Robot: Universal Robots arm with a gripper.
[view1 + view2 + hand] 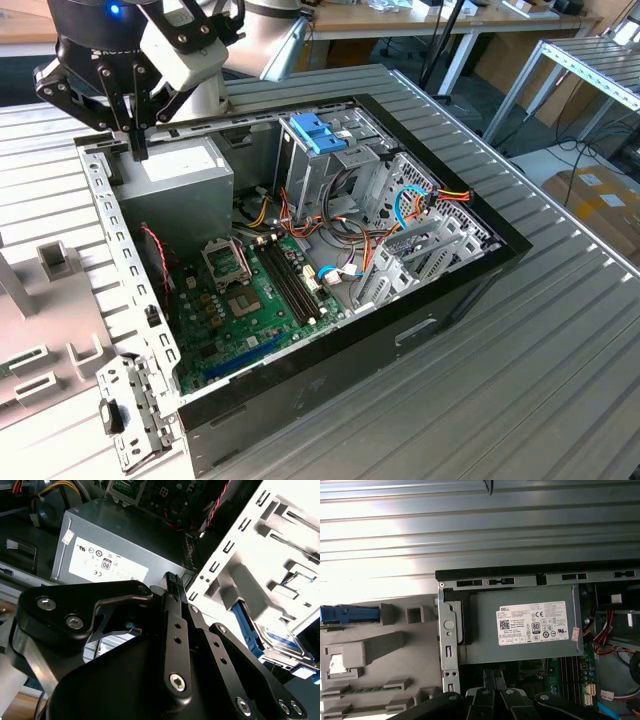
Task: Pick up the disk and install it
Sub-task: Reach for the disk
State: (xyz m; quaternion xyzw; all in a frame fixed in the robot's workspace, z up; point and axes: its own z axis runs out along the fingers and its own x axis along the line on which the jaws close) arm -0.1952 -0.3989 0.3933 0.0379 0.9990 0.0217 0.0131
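Bright room light is spreading pretty evenly over the ribbed counter (540,340) in the exterior view, with the open case (400,335) keeping its insides in soft shade. In the first wrist view that counter is glaring in white bands. In the second wrist view the pale fixture (250,540) is blowing out to flat white, and my claw (172,579) is showing up as a dark mass.

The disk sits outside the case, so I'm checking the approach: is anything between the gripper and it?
Yes: the case's slotted side wall lies between the gripper, over the power supply, and the disk on the grey fixture.
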